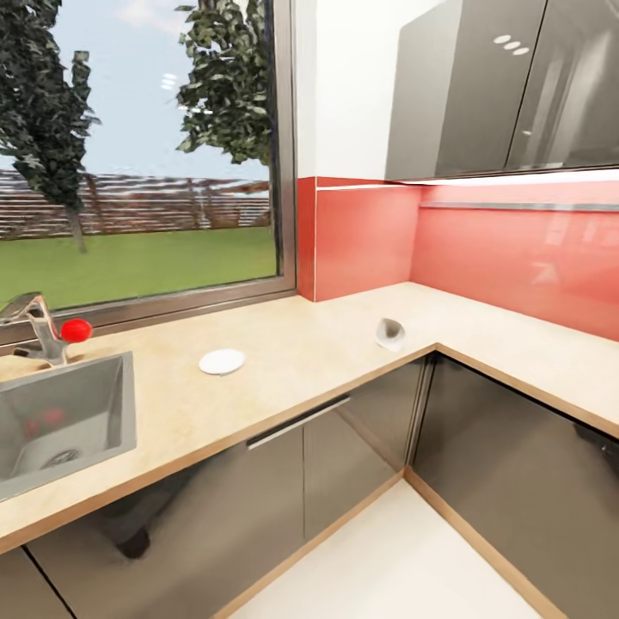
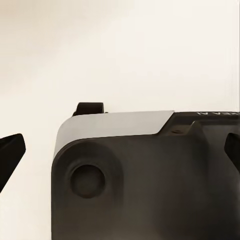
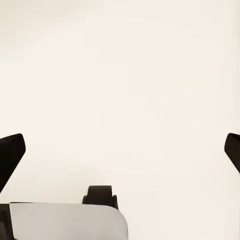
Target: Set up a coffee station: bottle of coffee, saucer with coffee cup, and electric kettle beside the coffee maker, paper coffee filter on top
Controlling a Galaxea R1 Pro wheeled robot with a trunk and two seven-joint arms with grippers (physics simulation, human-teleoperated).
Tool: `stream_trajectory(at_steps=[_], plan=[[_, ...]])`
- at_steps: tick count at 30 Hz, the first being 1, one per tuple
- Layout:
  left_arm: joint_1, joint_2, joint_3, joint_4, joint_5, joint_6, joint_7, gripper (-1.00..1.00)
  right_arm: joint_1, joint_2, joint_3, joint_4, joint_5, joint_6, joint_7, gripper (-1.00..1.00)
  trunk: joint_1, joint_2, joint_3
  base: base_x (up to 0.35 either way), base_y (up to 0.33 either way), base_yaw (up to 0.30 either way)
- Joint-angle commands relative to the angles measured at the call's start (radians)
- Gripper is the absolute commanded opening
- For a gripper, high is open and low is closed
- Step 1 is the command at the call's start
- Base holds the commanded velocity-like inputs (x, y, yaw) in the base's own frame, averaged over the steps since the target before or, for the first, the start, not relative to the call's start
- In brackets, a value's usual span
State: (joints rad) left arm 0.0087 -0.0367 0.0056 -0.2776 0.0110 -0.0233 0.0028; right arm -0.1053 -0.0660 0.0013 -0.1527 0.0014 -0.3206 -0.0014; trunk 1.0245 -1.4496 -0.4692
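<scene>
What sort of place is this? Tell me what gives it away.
A home kitchen, most likely: an L-shaped beige countertop with an inset steel sink and tap, dark grey cabinet fronts below, a red backsplash, and a garden window.

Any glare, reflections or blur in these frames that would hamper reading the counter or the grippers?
Head view: sharp; under-cabinet light streaks the red backsplash, glossy cabinet fronts mirror dark shapes, the saucer and the paper coffee filter read clearly. Both wrist views: pale, featureless floor, dark fingertips at the edges, wide apart.

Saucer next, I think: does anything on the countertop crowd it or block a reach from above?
Nothing visible does. The small flat round white saucer lies alone on the light beige countertop, apart from the grey inset sink.
</scene>
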Motion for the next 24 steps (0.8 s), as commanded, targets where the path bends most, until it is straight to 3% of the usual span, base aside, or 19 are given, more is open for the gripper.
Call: stream_trajectory(at_steps=[1,5,8,11,17,18,24], plan=[[0.0,0.0,0.001,-0.002,0.001,-0.001,0.0,1.0,-0.001,0.0,0.0,0.001,0.0,-0.003,0.0,1.0,0.0,0.0,-0.001,0.258,-0.206,0.0],[0.0,0.0,0.003,-0.001,0.001,-0.001,-0.001,1.0,-0.002,0.0,0.0,-0.01,0.0,-0.01,0.0,1.0,0.0,0.0,-0.001,0.126,-0.103,0.0],[0.0,-0.005,0.003,0.0,0.001,-0.019,-0.004,1.0,0.0,0.0,0.0,-0.19,0.0,-0.034,0.0,1.0,0.0,0.0,-0.001,0.007,-0.006,0.0],[0.0,-0.006,0.004,0.001,0.001,-0.043,-0.003,1.0,0.002,0.0,-0.001,-0.268,0.0,-0.036,0.0,1.0,0.0,0.0,-0.001,0.002,-0.002,0.0],[0.0,-0.007,0.006,0.003,0.001,-0.069,-0.003,1.0,0.016,0.0,-0.003,-0.525,-0.002,-0.034,0.001,1.0,0.0,0.0,-0.001,0.0,0.0,0.0],[0.0,-0.008,0.006,0.004,0.001,-0.072,-0.003,1.0,0.027,0.0,-0.003,-0.611,-0.003,-0.03,0.0,1.0,0.0,0.0,-0.001,0.0,0.0,0.0],[0.0,-0.008,0.008,0.004,0.001,-0.075,-0.003,1.0,0.059,0.0,-0.006,-0.865,-0.003,0.046,0.0,1.0,0.0,0.0,-0.001,0.0,0.0,0.0]])
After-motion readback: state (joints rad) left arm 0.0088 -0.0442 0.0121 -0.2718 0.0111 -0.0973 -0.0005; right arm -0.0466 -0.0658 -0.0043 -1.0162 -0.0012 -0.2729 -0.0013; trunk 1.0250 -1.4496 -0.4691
